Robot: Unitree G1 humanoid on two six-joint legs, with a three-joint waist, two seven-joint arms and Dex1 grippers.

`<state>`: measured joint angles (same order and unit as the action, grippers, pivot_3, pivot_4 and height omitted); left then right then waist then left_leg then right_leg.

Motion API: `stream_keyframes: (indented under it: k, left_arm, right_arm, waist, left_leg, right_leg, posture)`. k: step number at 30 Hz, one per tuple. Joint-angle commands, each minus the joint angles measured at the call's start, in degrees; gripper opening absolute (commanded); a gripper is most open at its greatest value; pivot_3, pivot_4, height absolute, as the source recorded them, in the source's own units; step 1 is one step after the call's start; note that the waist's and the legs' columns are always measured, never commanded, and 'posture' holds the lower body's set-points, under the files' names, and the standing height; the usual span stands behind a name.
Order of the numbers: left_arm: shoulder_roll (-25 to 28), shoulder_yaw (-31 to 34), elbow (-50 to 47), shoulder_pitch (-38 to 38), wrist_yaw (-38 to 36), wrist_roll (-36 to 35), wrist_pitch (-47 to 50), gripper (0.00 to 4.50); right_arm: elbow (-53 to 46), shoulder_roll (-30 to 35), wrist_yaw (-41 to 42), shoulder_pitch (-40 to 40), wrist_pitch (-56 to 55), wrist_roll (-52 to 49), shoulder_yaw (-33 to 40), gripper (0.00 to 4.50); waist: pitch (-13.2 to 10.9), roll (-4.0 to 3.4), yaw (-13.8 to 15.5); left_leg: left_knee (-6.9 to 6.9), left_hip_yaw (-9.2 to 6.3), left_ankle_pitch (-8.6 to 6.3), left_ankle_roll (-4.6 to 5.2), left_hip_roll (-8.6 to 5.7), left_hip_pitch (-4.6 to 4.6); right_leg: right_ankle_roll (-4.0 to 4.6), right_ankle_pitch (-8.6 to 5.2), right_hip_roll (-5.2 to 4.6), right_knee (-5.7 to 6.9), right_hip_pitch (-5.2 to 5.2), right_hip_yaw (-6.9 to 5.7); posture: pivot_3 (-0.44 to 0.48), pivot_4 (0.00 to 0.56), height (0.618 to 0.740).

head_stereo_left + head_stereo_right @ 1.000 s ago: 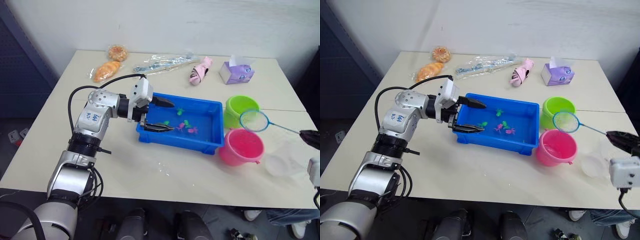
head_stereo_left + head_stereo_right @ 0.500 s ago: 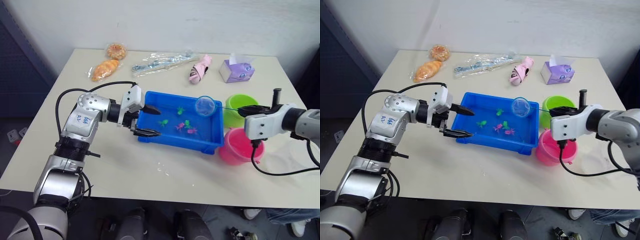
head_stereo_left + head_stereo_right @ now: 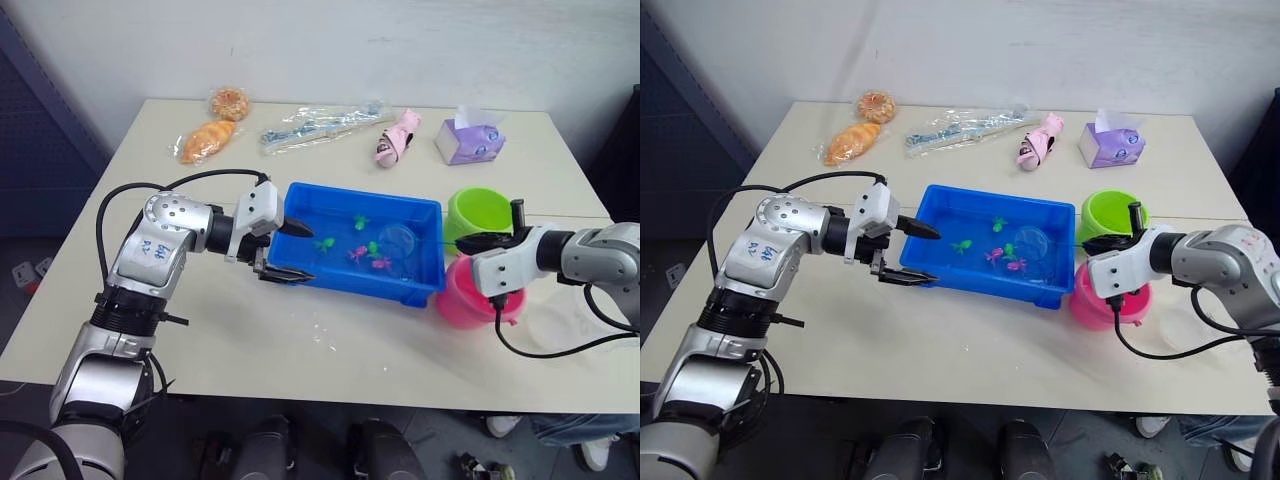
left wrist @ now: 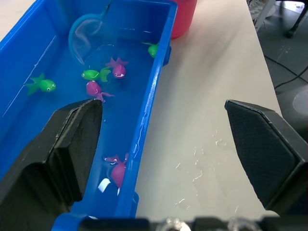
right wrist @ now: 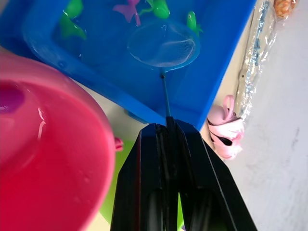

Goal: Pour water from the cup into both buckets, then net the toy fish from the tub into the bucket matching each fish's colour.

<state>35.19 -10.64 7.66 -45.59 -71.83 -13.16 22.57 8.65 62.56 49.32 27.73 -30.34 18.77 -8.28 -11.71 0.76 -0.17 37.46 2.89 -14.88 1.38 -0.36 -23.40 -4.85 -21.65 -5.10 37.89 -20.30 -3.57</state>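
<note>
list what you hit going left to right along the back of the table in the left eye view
bagged bread → round pastry → long clear packet → pink plush toy → purple tissue box

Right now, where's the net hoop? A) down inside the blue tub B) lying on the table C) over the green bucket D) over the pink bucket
A: the net has its hoop low inside the tub, at the end nearest the buckets, close to the fish. The right gripper has its jaws shut on the thin handle, above the pink bucket.
</note>
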Motion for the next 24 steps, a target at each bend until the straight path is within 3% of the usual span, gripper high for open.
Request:
stream_keyframes:
  k: [1, 10, 18, 24]
  left_arm:
    - [0.7, 1.1, -1.5, 0.0, 0.4, -0.5, -0.4, 4.37]
    - [0.5, 1.0, -1.2, -0.5, 0.6, -0.5, -0.9, 4.37]
    - [1.3, 1.1, -2.2, -0.1, 0.2, -0.6, -0.6, 4.37]
    - [2.4, 1.0, -2.6, -0.1, -0.4, -0.9, 0.4, 4.37]
  right_arm:
    - [-3.3, 1.4, 1.2, -1.6, 1.4, -2.6, 2.5, 0.0]
    - [-7.1, 0.4, 3.7, -4.6, 7.3, -6.9, 3.6, 0.0]
    - [-8.8, -0.4, 2.7, 0.0, 12.9, -10.9, 8.0, 0.0]
    - [-14.9, -4.9, 4.8, -2.2, 17.0, -13.2, 4.7, 0.0]
  waist:
    - [0.0, 0.0, 0.0]
    - [0.0, 0.0, 0.0]
    - [0.0, 0.0, 0.0]
    - [0.0, 0.0, 0.0]
  left_leg:
    - [0.01, 0.0, 0.0, 0.0, 0.0, -0.01]
    - [0.04, 0.0, 0.0, 0.0, 0.0, 0.01]
    - [0.05, -0.03, 0.0, 0.0, 0.01, 0.01]
    - [0.05, -0.02, 0.0, 0.0, 0.01, 0.01]
  right_leg:
    - [0.0, 0.0, 0.0, 0.0, 0.0, 0.0]
    - [0.0, 0.0, 0.0, 0.03, 0.01, 0.0]
    - [0.0, 0.0, 0.0, 0.02, 0.02, -0.02]
    - [0.0, 0.0, 0.0, 0.04, 0.02, -0.01]
  posture:
    - [0.0, 0.15, 0.739]
    - [0.0, 0.15, 0.739]
    - [0.0, 0.15, 0.739]
    - [0.0, 0.15, 0.739]
